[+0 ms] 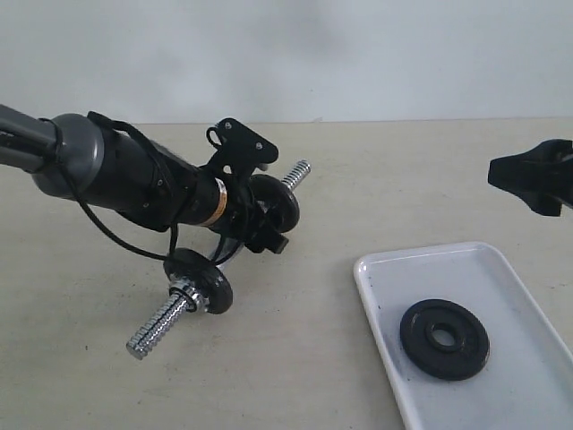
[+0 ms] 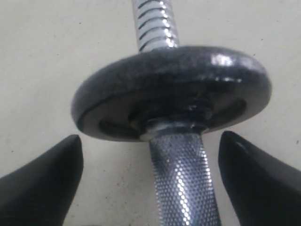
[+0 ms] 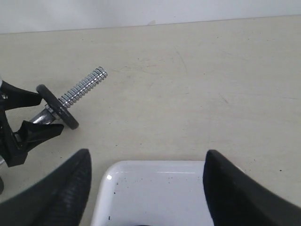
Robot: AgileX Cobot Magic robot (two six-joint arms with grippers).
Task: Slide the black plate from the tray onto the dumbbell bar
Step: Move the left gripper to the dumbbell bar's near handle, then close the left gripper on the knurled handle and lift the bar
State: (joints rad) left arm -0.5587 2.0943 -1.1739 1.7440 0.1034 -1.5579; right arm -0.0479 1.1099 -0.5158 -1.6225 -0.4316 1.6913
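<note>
So the flat round black cast-iron plate [image 1: 445, 339] is lying in the glossy white rectangular tray [image 1: 510, 296], on the right side of the table [image 1: 376, 170]. It's well apart from both pincers. The right pincer [image 3: 148, 154] hangs up over the tray's far end, and the left pincer [image 2: 150, 137] is off on the left at the short chrome dumbbell bar [image 1: 166, 321].

The plate is flat, with its centre hole facing up. In the exterior view the bar's long axis runs diagonally from near-left to far-right, with a threaded end poking out past each small black disc [image 1: 204, 282].

The left pincer is spread wide, one finger [image 2: 42, 183] on each side of the knurled middle. It isn't touching the bar as far as the wrist view shows. The right pincer is parted too, holding nothing.
</note>
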